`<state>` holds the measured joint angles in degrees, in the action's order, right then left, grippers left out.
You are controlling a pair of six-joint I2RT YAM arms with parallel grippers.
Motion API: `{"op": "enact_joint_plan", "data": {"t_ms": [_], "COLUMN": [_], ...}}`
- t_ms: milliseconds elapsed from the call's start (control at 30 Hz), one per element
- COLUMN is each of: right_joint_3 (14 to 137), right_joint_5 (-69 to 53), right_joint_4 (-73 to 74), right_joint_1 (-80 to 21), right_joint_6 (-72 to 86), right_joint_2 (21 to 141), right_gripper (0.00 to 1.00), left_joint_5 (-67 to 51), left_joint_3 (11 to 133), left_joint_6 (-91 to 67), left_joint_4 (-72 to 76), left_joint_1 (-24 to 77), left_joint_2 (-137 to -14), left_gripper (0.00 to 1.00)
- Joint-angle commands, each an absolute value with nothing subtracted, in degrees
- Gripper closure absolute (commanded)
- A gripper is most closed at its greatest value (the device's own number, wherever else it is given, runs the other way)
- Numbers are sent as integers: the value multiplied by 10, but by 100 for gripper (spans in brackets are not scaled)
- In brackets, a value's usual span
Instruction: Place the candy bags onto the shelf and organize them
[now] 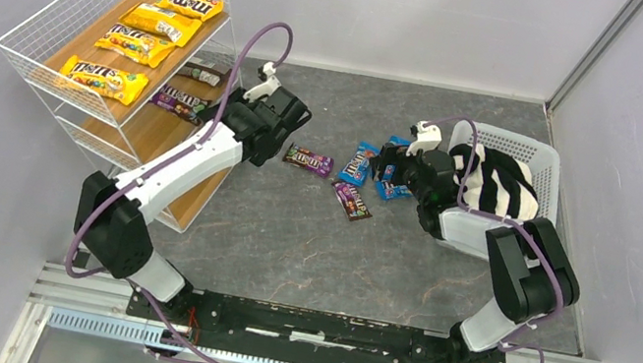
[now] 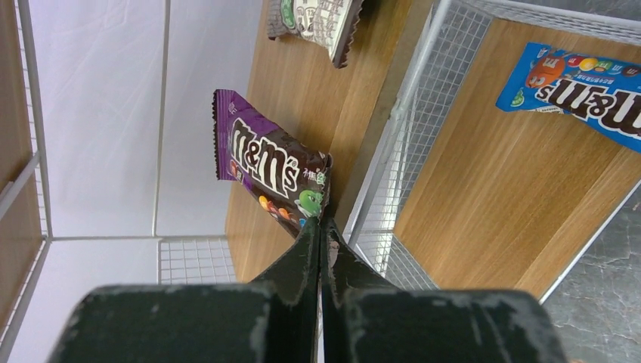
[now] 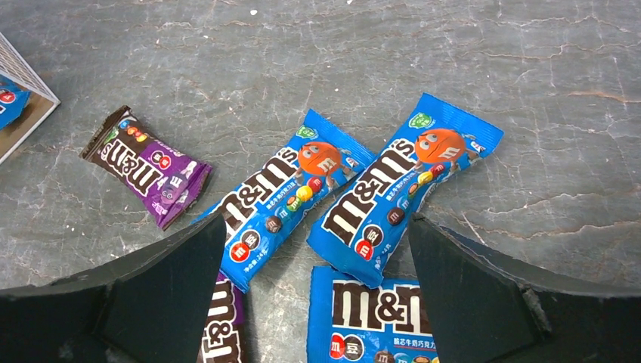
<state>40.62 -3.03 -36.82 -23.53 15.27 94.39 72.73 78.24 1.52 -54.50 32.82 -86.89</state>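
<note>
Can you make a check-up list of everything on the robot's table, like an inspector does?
Surface: grey marbled table.
Job's things: the shelf holds four yellow packets on the top board, a purple packet and a brown packet on the middle board, and a blue packet on the lowest. Several loose packets, blue and purple, lie on the table.
Clutter: white basket with a striped cloth inside.
Hands: left hand shut, apparently pinching the purple packet's end; right hand open above the loose packets.
Cables: purple cables loop along both arms.
Surroundings: plain pale walls; nothing else seen.
</note>
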Motion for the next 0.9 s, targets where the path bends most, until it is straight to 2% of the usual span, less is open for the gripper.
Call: {"op": "enact_joint_plan", "data": {"t_ms": [0,467,867], "right_joint_3": [416,426,431], "right_joint_5": [-35,-44,-49], "right_joint_4": [-395,-387,-385], "right_joint_1": [-236,-236,-236], "right_joint_6": [158,161,164], "right_joint_2": [951,961,966], "right_gripper": [2,2,2], "left_joint_5": [695,670,651], "left_joint_3": [758,725,715], "left_joint_6": [108,246,290], "left_joint_4": [-442,-318,-275], "left_joint_1": [319,283,268], "left_joint_2": [-842,-807,-810], "left_gripper": [98,98,98]}}
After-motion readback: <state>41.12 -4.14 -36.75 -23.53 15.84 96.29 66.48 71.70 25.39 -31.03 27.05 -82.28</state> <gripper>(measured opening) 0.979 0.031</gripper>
